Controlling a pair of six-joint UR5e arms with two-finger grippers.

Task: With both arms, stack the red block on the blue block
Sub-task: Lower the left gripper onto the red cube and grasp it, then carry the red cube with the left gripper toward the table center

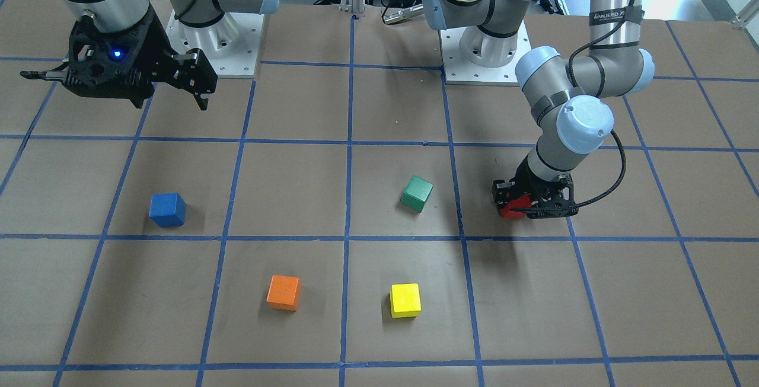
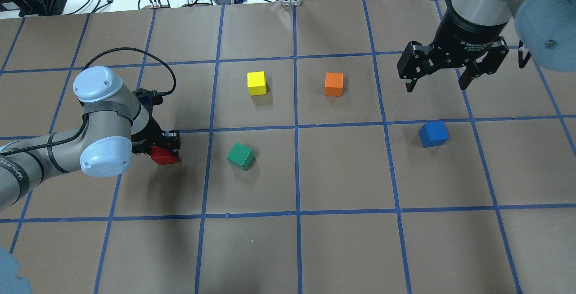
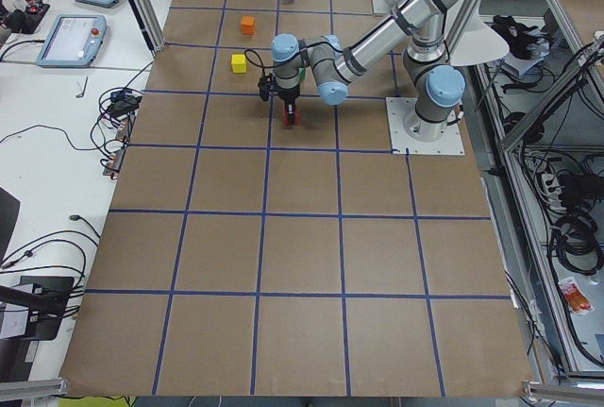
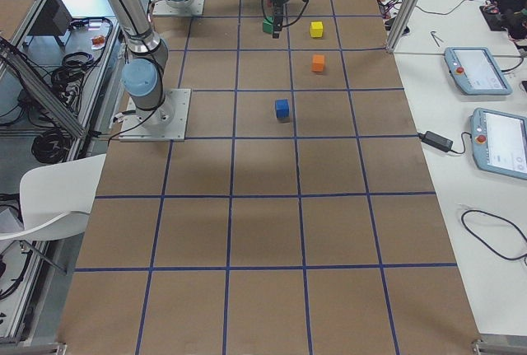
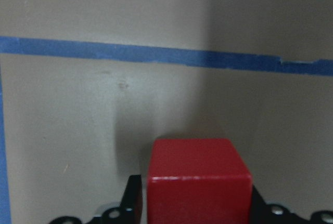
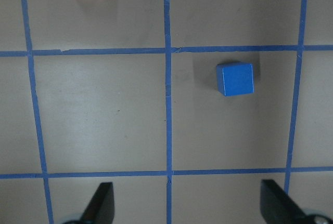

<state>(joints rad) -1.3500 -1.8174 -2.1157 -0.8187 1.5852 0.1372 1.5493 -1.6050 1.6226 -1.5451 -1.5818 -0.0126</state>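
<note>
The red block sits at table level between the fingers of my left gripper, which is closing on it. It also shows in the overhead view and fills the bottom of the left wrist view. The blue block lies alone on the brown table, far across from the red block. My right gripper is open and empty, held high and a little beyond the blue block. In the right wrist view the blue block lies ahead of the open fingertips.
A green block lies just to the right of the red block. A yellow block and an orange block lie farther out near the middle. Blue tape lines divide the table into squares. Both arm bases stand on the robot's side of the table.
</note>
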